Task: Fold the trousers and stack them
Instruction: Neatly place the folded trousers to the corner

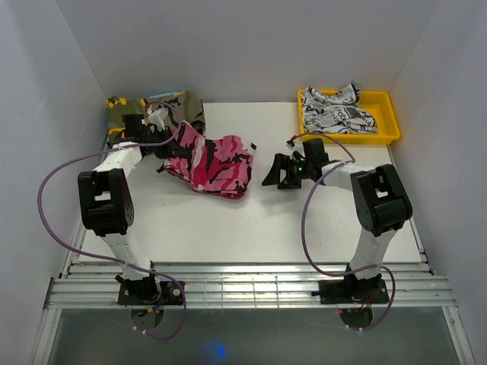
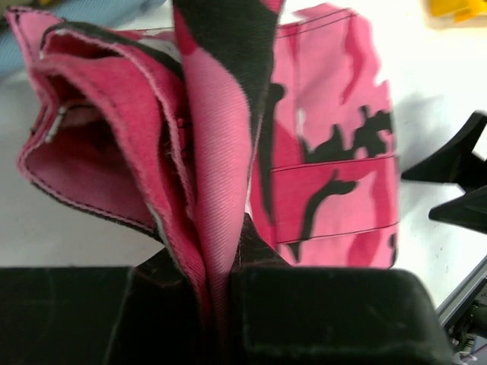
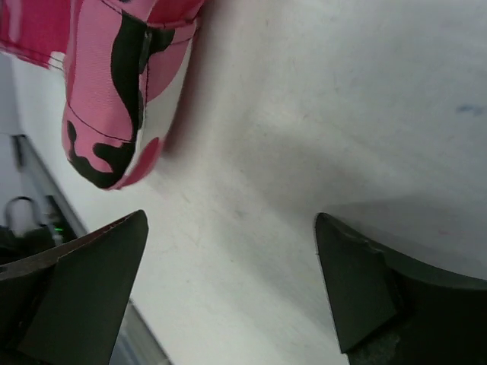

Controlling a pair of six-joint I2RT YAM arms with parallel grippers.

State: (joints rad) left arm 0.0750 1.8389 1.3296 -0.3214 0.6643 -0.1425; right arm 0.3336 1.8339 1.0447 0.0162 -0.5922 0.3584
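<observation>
Two tools share the fold: left tool (image 2: 221,266) pinches the trousers (image 1: 217,163), so the spread right tool (image 3: 230,220) should grip them just ahead.

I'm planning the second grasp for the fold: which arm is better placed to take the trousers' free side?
Right, likely. The right gripper is open and empty just right of the trousers; the left gripper is shut on their cloth.

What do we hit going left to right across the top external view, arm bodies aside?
olive camouflage garment → trousers → right end effector → yellow tray
</observation>
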